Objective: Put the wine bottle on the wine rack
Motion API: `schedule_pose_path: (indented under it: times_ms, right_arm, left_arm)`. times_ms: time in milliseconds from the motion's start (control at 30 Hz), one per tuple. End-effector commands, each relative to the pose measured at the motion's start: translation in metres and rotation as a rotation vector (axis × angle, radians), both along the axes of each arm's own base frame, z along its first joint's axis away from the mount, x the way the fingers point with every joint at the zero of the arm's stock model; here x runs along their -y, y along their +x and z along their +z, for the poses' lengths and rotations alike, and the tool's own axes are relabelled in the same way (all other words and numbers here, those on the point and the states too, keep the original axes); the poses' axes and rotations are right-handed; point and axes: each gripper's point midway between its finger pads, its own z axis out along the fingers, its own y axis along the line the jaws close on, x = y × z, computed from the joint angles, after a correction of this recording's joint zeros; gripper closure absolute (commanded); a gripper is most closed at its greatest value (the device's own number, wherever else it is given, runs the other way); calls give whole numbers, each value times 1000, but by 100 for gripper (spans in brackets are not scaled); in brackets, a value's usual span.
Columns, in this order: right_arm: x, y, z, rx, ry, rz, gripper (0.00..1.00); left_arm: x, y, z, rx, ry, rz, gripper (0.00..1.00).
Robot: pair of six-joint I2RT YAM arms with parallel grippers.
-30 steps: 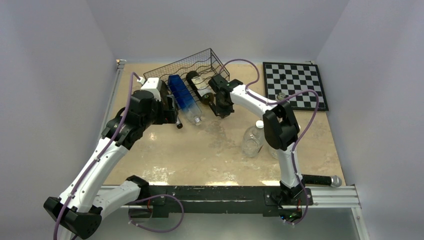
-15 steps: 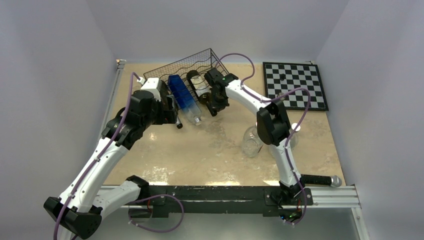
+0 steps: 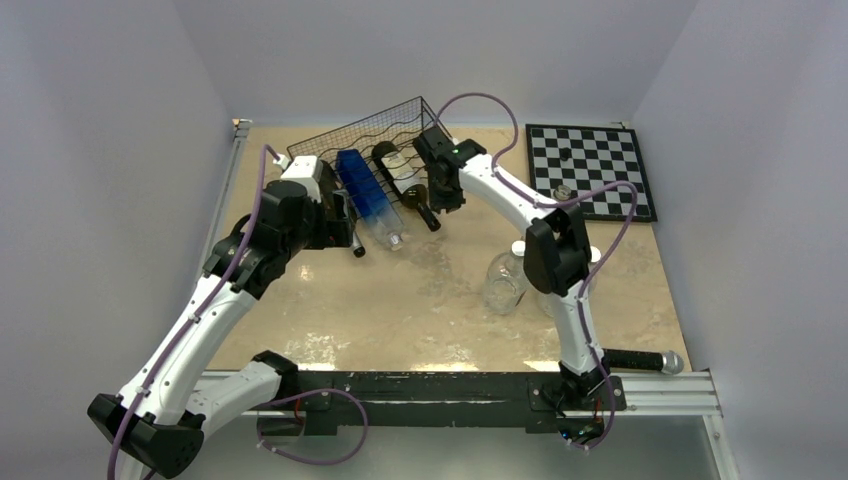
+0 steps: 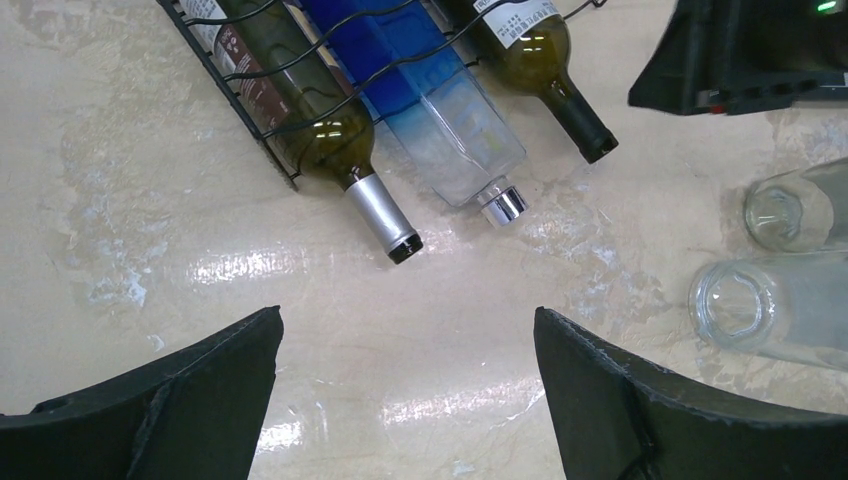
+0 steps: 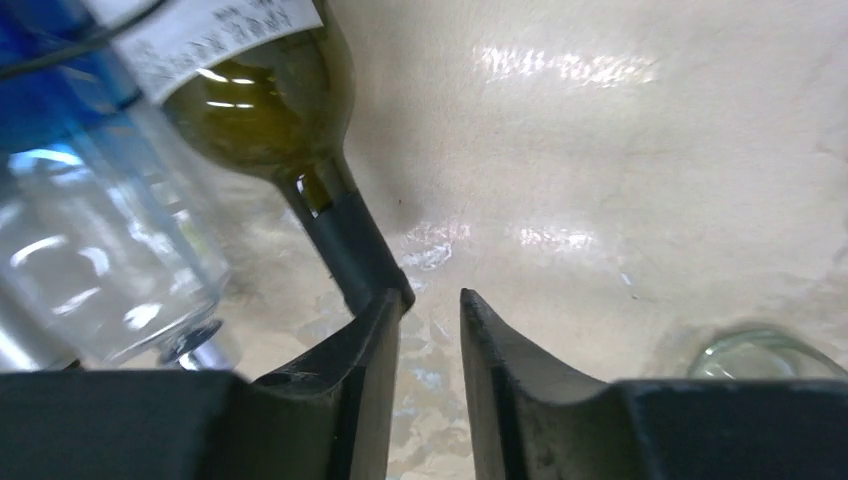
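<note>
From the top view I see the rack [image 3: 372, 132] at the far side of the counter [image 3: 420, 310], with three bottles lying in it, necks pointing out toward the arms. The wine bottle [image 3: 403, 183] is the right-most of them, beside the blue bottle [image 3: 366, 196]. My right hand [image 3: 446, 194] hangs just right of its neck, my left hand [image 3: 345, 230] near the rack's left end. The chessboard [image 3: 592, 168] lies at the far right. On the left wrist view, the left hand [image 4: 405, 400] is spread wide and empty above bare counter; ahead lie a silver-capped bottle [image 4: 318, 135], the blue bottle and the wine bottle [image 4: 543, 62], all under the wire, and two clear jars [image 4: 745, 300] at the right. On the right wrist view, the right hand [image 5: 430, 330] has only a narrow gap between its fingers and nothing in it; the wine bottle's dark neck ends just at the left fingertip [image 5: 375, 320], though I cannot tell if they touch.
</note>
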Motion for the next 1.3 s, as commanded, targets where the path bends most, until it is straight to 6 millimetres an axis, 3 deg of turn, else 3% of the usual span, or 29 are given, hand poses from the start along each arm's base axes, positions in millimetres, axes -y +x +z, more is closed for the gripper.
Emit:
schedule_pose_path:
  times_ms: [0,133,200,267,433,500,600,733,833,967,1100,1200,1267]
  right_arm:
    - [14,7,103,225,34,13,62]
    - [21,-2,151,301,76,32,55]
    - [27,-11,170,322,97,39,54]
    - [36,-22,186,337,108,40,54]
    - [69,-56,219,382,124,40,53]
    - [83,-68,225,392,122,36,53]
    - [103,-84,233,401,117,27,52]
    - [123,-99,240,413,110,9,51]
    - [136,-107,242,420,107,-11,50]
    - [148,-113,242,421,102,-36,49]
    - [158,-116,244,426,96,-55,49]
    - [163,-117,245,429,91,-64,48]
    - [165,-117,246,428,90,-70,48]
  left_arm:
    - [-3,10,10,28,-17,41,1]
    - [-10,19,6,-13,-57,125,3]
    - [-15,28,4,-51,-101,163,19]
    - [-26,41,-3,-108,-152,216,28]
    - [-63,79,-21,-174,-225,358,29]
    - [-75,95,-29,-182,-231,399,28]
    - [-76,122,-46,-217,-282,399,27]
    - [-83,159,-54,-205,-332,408,27]
    - [-86,177,-59,-207,-339,417,33]
    - [-101,187,-69,-239,-319,459,50]
    - [-122,186,-76,-240,-297,523,64]
    - [-130,185,-80,-248,-284,536,80]
    - [-134,183,-82,-256,-277,538,85]
